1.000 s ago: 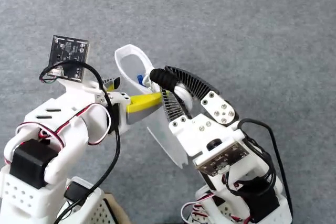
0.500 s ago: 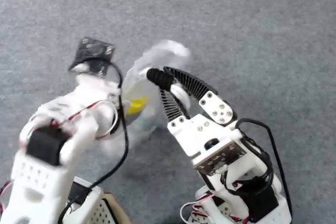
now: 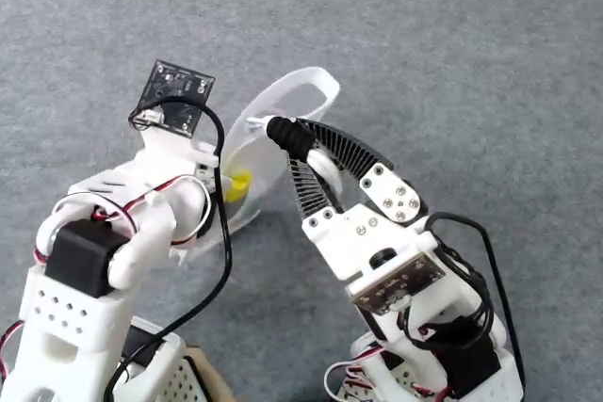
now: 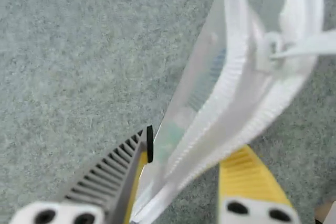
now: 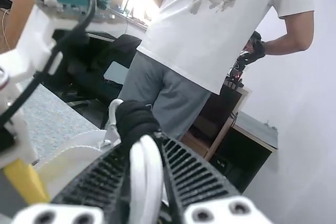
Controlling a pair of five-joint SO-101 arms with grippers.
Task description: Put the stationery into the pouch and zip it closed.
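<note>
Looks loaded, blue stationery (image 4: 214, 66) showing through the pouch (image 4: 184, 106) tilted over the table (image 3: 471, 63), left gripper (image 4: 197, 148) open around its side, right gripper (image 3: 285, 136) pinching its zip pull's cord; zip (image 4: 239, 98) apparently open, closing yet to do.

**Left pincer (image 4: 194, 150) open around the pouch (image 4: 184, 108) above the grey desk (image 4: 68, 51).**
The ribbed grey finger (image 4: 118, 169), black at its tip, lies against the translucent wall, and the yellow finger (image 4: 247, 177) sits across the zip edge. White zip teeth (image 4: 247, 119) run slantwise to the slider (image 4: 265, 51), whose pull tab (image 4: 310, 44) stretches out sideways. A blurred blue shape (image 4: 210, 77) shows through the wall.
</note>
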